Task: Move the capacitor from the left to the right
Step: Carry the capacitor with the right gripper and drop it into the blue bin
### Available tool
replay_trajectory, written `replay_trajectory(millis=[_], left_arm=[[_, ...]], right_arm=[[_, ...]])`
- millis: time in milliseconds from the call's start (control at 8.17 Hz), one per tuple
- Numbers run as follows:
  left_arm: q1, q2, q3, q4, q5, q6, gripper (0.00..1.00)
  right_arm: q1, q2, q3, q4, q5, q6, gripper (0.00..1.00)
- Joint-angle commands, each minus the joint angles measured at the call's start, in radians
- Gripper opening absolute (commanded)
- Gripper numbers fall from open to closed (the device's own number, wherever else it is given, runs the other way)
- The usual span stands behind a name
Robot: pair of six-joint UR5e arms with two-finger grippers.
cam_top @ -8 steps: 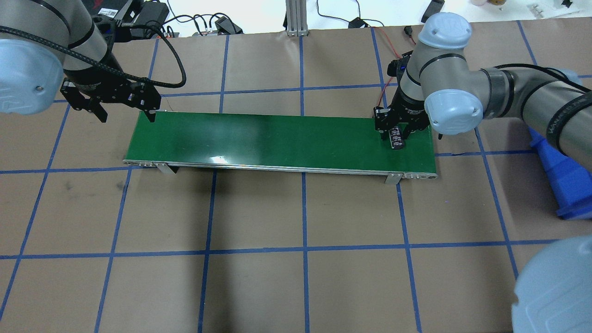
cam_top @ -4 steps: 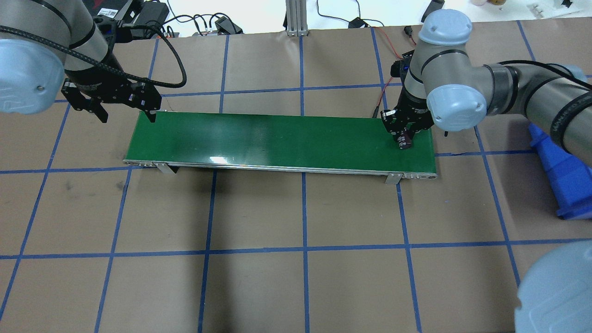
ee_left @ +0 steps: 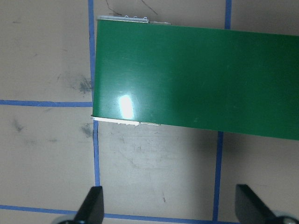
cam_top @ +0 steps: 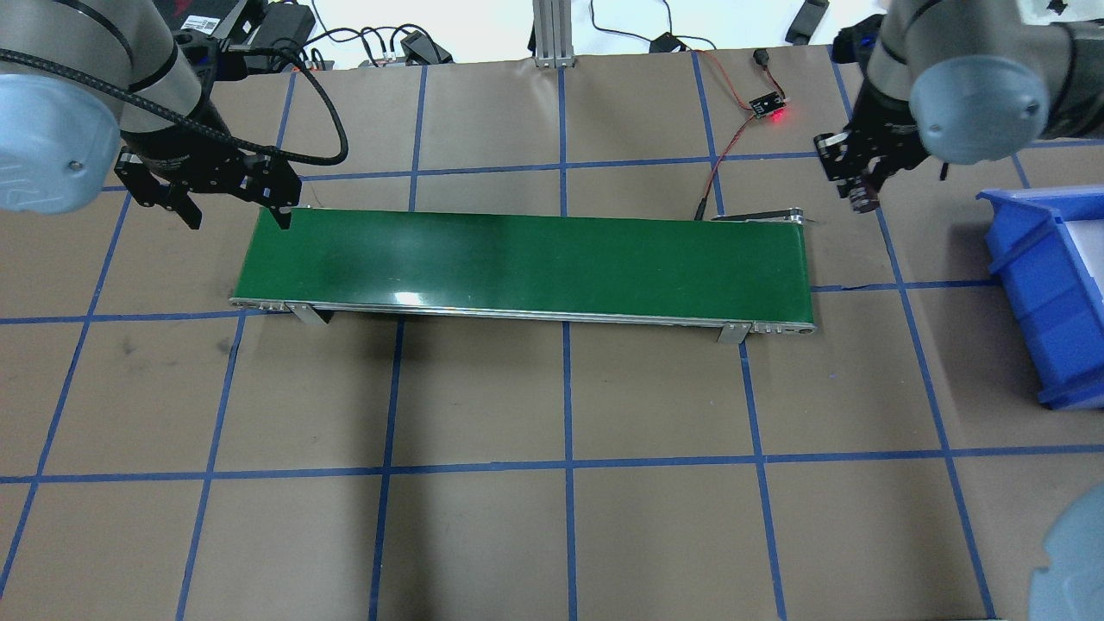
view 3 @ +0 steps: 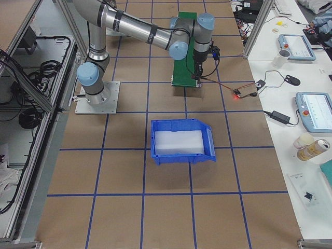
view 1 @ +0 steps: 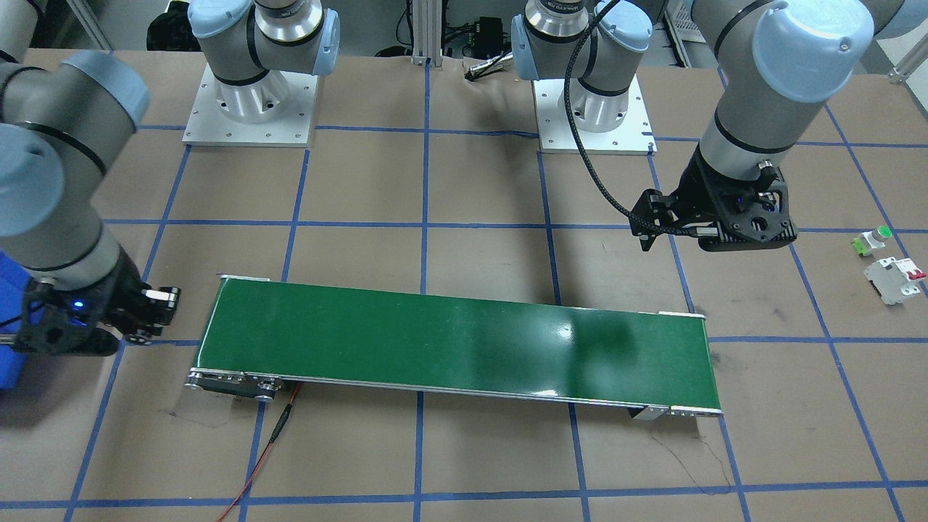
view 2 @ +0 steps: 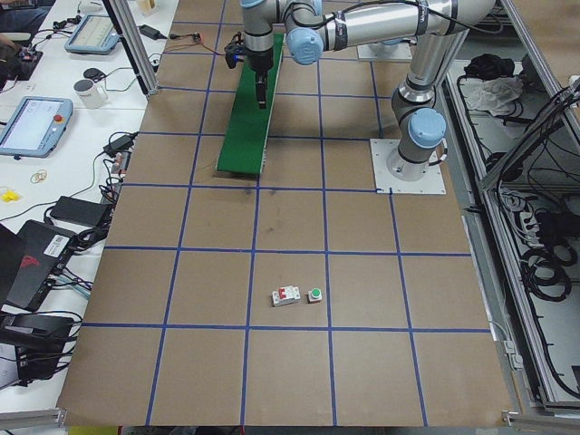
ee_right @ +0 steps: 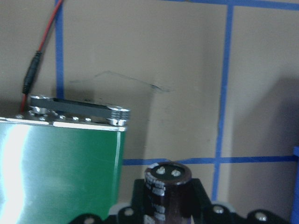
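Note:
The capacitor [ee_right: 167,191], a dark brown cylinder with a silvery top, is held on its side between the jaws of my right gripper [cam_top: 856,188]. In the overhead view the capacitor [cam_top: 860,203] hangs above the brown table, just past the far right corner of the green conveyor belt [cam_top: 526,259]. My left gripper [cam_top: 235,214] is open and empty over the belt's left end. In the left wrist view, its fingertips [ee_left: 93,207] stand wide apart above bare table.
A blue bin [cam_top: 1048,285] with a white liner stands to the right of the belt. A small sensor with a red light [cam_top: 768,108] and its wire lie behind the belt's right end. A white breaker [view 1: 895,279] and a green-capped button [view 1: 873,241] lie far out on my left.
My right gripper has carried the capacitor off the belt's right end, moving right and away from me past the belt's far corner. The left arm has not moved.

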Motion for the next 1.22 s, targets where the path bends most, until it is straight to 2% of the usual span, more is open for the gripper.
replay_trajectory(millis=[0, 245, 489, 734, 979, 1101], left_arm=[[0.000, 0.004, 0.000, 0.000, 0.000, 0.009, 1.00], [0.000, 0.004, 0.000, -0.002, 0.000, 0.009, 1.00], [0.000, 0.007, 0.000, -0.002, 0.001, 0.009, 1.00], [0.000, 0.011, 0.000, -0.002, 0.000, 0.003, 1.00], [0.000, 0.011, 0.000, -0.002, 0.001, 0.009, 1.00], [0.000, 0.011, 0.000, -0.002, 0.001, 0.010, 1.00]], right_arm=[[-0.265, -0.054, -0.011, 0.047, 0.005, -0.384, 0.00], [-0.448, -0.034, -0.015, 0.021, 0.006, -0.706, 0.00], [-0.565, 0.013, -0.012, -0.037, 0.006, -0.863, 0.00], [-0.604, 0.062, 0.018, -0.056, 0.018, -0.907, 0.00], [-0.611, 0.172, 0.031, -0.171, 0.051, -0.907, 0.00], [-0.611, 0.194, 0.031, -0.176, 0.072, -0.906, 0.00]])
